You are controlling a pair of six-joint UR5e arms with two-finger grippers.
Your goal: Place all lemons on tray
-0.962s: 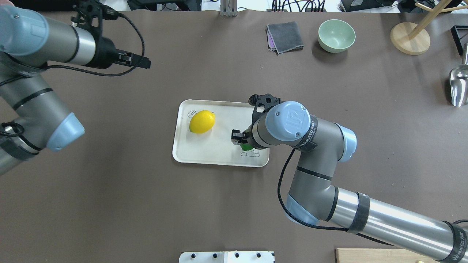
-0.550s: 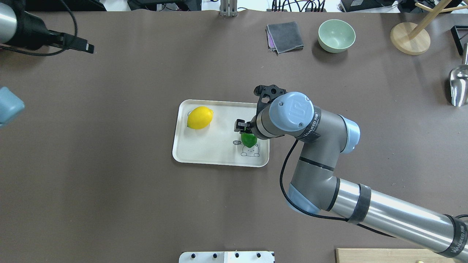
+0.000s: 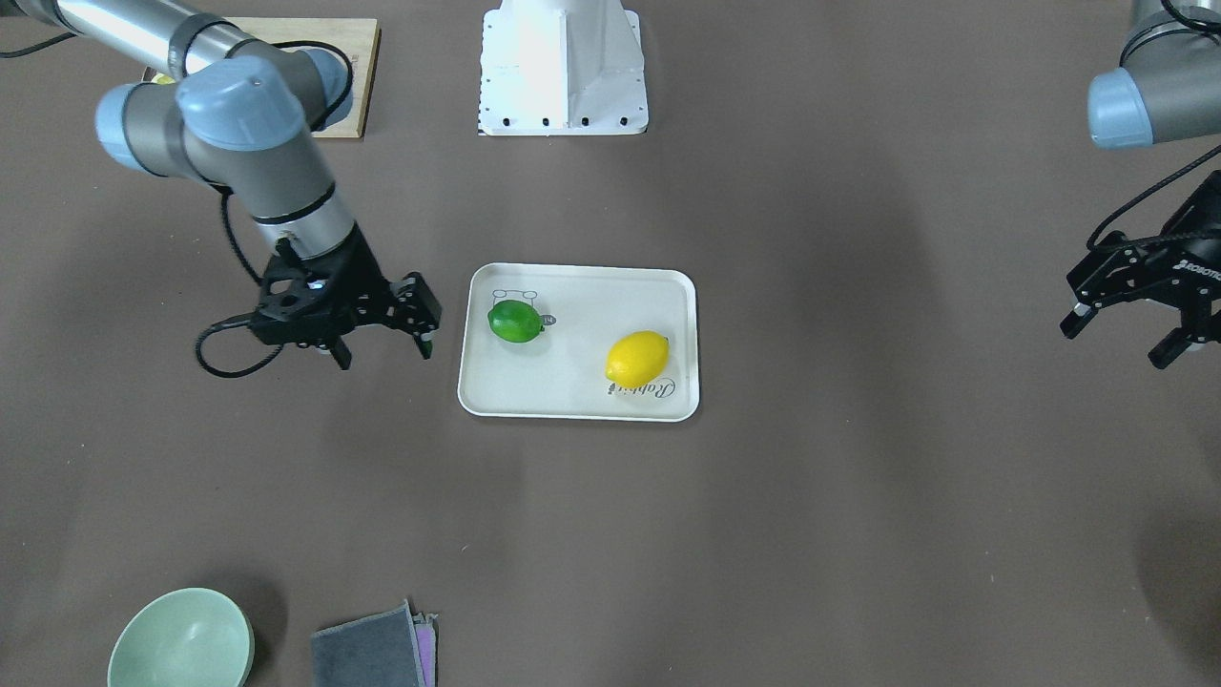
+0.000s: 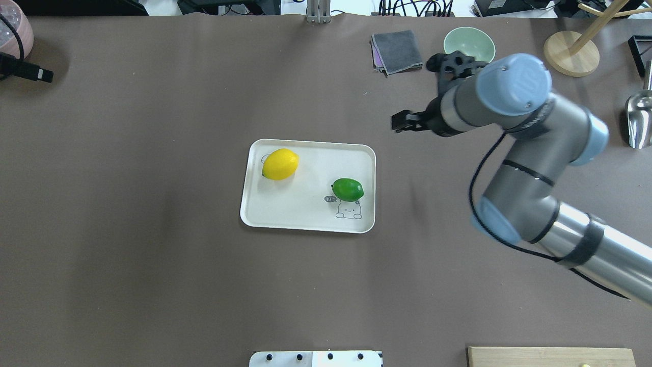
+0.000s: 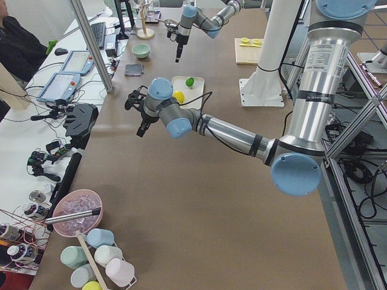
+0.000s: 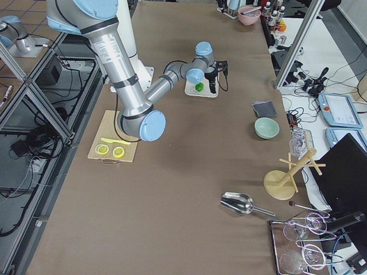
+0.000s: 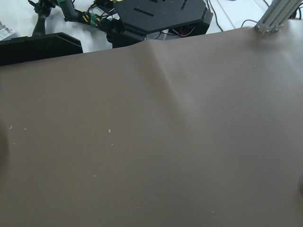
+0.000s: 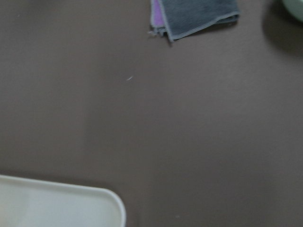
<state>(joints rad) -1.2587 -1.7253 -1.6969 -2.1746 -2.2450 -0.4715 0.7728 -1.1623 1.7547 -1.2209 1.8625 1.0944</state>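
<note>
The cream-white tray (image 4: 305,214) lies mid-table. The yellow lemon (image 4: 280,163) rests on its far left part and the green lemon (image 4: 348,189) on its right part, next to the cartoon drawing. Both also show in the front view: the yellow lemon (image 3: 637,358), the green lemon (image 3: 515,320), the tray (image 3: 582,401). My right gripper (image 3: 383,351) is open and empty, raised beside the tray's right edge, apart from it. Its wrist view shows a tray corner (image 8: 71,208), the folded grey cloth and the edge of the green bowl. My left gripper (image 3: 1114,343) is open and empty, far off at the table's left end.
A green bowl (image 4: 468,48), a folded grey cloth (image 4: 397,51) and a wooden stand (image 4: 570,53) sit at the far right. A metal scoop (image 4: 639,120) lies at the right edge. A wooden cutting board (image 4: 550,357) is at the near right.
My right gripper has let go of the green lemon, risen and swung away right and just off the tray. The green lemon now lies free. My left arm has drawn back left.
</note>
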